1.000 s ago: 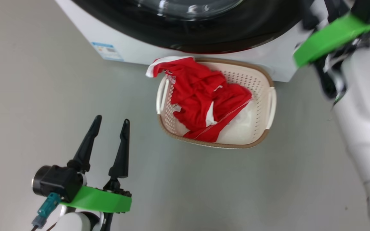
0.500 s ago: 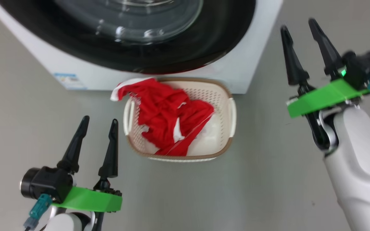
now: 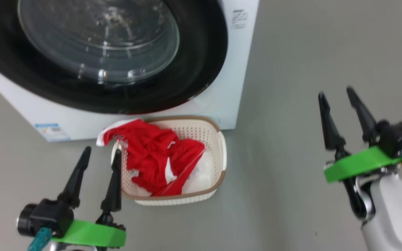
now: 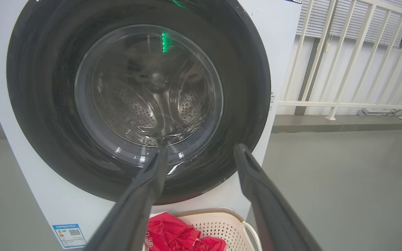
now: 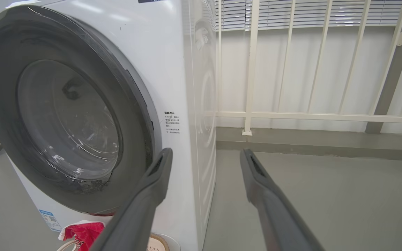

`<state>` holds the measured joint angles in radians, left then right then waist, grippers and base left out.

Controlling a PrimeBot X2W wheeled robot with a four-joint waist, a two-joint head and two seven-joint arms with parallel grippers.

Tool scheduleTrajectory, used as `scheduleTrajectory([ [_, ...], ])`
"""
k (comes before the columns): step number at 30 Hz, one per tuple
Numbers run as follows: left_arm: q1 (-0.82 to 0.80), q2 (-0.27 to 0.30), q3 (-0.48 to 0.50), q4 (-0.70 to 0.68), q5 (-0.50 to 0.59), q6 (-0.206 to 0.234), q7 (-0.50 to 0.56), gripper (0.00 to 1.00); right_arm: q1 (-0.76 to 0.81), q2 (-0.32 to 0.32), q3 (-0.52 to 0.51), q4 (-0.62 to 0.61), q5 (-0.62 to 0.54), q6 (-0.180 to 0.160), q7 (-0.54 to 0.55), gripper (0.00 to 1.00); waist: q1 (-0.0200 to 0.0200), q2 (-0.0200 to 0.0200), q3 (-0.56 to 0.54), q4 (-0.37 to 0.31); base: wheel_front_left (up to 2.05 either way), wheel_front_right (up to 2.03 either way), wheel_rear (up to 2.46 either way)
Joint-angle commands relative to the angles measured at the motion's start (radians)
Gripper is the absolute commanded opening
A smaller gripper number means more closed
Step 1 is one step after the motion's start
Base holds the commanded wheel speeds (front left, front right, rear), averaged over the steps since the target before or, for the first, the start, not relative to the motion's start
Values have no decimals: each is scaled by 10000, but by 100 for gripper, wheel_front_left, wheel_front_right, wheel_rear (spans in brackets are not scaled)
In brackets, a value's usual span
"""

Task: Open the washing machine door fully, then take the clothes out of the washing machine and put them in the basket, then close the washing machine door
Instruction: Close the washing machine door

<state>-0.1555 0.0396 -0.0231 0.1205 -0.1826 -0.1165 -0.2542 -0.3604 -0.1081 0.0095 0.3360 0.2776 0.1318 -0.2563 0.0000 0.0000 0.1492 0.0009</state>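
Observation:
The washing machine door [image 3: 96, 52] with its black rim and glass bowl lies shut against the white washing machine [image 3: 237, 69]; it shows face-on [image 4: 138, 94] in the left wrist view and at an angle [image 5: 65, 115] in the right wrist view. Red clothes [image 3: 152, 160] with white trim lie in the cream basket [image 3: 218, 153] on the floor just before the machine, one sleeve hanging over its left rim. My left gripper [image 3: 101, 153] is open and empty beside the basket's left edge. Off to the right, over bare floor, my right gripper [image 3: 336, 93] is open and empty.
Grey floor [image 3: 291, 69] stretches right of the machine. A white railing [image 5: 291, 115] and blinds stand behind a low kerb at the back. A blue label [image 3: 51, 129] sits low on the machine's front.
The head camera has swung, shifting the machine and basket left and down. My right gripper has come away from the door, to the right, and its fingers have spread open.

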Motion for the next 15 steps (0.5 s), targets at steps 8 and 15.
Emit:
scheduleTrajectory([
  [8,636,202,661,-197,58,-105,-76,100,1245,111,62,-698,188,-11,-55,100,0,0,-1232,-714,0,0,0],
  [15,1111,220,861,-253,21,-124,-76,100,2053,-55,-80,-1307,229,-11,-55,100,0,0,-1667,-869,0,0,0],
])
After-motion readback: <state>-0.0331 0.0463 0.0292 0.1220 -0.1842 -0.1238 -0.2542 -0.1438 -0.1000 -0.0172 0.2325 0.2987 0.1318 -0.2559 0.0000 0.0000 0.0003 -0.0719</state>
